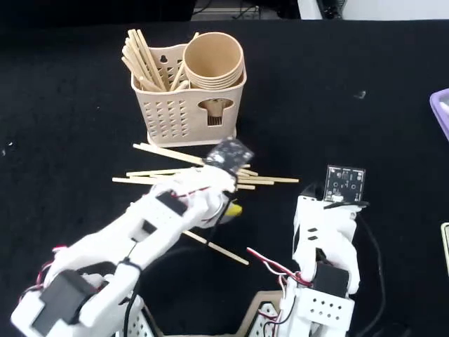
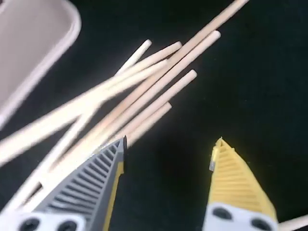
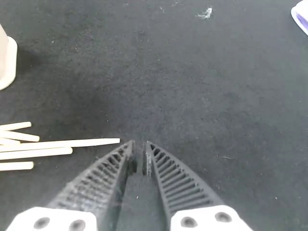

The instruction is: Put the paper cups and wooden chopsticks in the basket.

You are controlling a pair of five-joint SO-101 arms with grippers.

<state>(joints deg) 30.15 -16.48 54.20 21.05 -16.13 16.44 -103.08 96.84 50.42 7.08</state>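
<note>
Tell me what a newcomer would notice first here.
A beige basket at the table's far side holds stacked paper cups and upright chopsticks. In front of it, loose chopsticks lie scattered on the black table, the left end effector open over them.

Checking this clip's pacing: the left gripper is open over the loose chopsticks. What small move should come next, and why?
Probably lower the left gripper and close on the loose chopsticks: its jaws stand open just above the pile, and those sticks lie outside the basket, which holds the paper cups.
</note>
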